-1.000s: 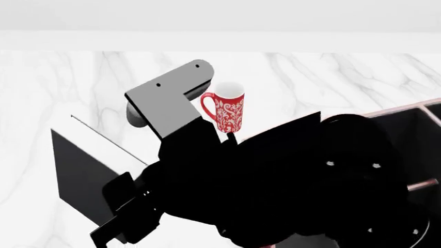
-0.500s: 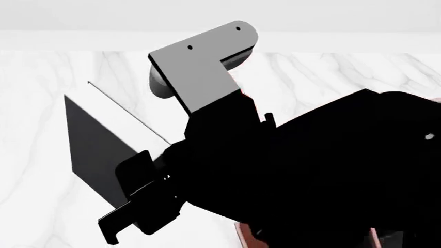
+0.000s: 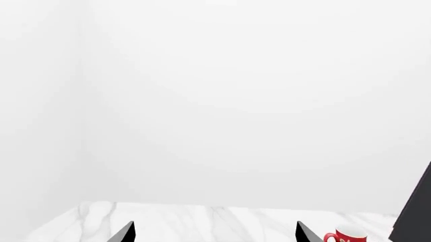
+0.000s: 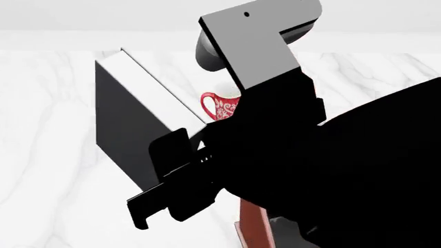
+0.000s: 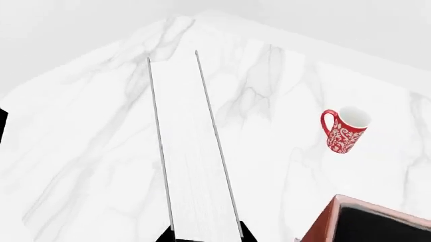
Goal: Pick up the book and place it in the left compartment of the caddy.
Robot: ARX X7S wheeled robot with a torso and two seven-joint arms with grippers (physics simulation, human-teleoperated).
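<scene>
Right arm raised high, its gripper clamped on the book's edge.

The right arm fills the head view, its grey wrist bracket tilted up near the frame's top. The right gripper has its black fingers pinching the book, held upright off the table. The left gripper shows only two parted fingertips, holding nothing.
</scene>
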